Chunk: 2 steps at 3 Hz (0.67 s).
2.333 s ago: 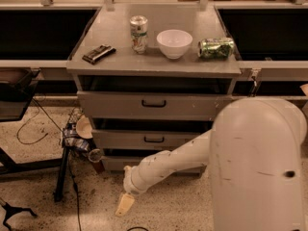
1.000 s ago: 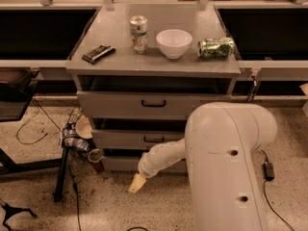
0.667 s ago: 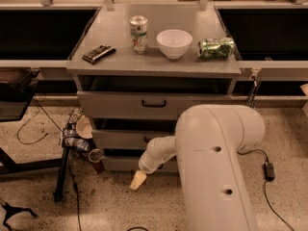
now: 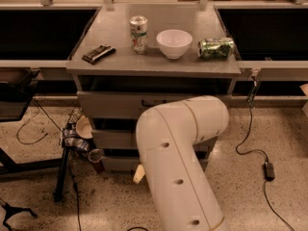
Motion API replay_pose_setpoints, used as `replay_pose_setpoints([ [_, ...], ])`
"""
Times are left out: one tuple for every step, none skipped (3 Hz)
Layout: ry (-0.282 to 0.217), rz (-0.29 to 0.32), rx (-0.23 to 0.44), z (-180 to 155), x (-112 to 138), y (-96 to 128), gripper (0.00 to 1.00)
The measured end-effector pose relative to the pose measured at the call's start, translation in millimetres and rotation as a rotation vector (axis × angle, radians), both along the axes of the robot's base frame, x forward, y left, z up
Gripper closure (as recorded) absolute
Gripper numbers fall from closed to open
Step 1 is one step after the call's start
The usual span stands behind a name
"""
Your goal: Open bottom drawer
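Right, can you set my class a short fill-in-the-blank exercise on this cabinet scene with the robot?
1. The green can on the cabinet top lies on its ____.
2. The upright can stands between the flat black object and a white ____.
3. The gripper hangs low, near the ____, at the front of the bottom drawer.
Missing words: side; bowl; floor.
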<state>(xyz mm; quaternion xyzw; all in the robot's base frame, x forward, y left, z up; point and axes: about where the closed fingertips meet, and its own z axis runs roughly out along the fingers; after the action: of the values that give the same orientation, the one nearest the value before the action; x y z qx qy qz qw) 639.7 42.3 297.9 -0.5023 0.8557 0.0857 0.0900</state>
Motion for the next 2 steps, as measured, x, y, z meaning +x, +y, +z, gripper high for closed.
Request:
replay_pose_setpoints([
  [0.069, -0.029, -0.039, -21.9, 0.9, -7.4, 0.00],
  [0.122, -0.019, -0.045, -63.2, -11.7, -10.4, 0.00],
])
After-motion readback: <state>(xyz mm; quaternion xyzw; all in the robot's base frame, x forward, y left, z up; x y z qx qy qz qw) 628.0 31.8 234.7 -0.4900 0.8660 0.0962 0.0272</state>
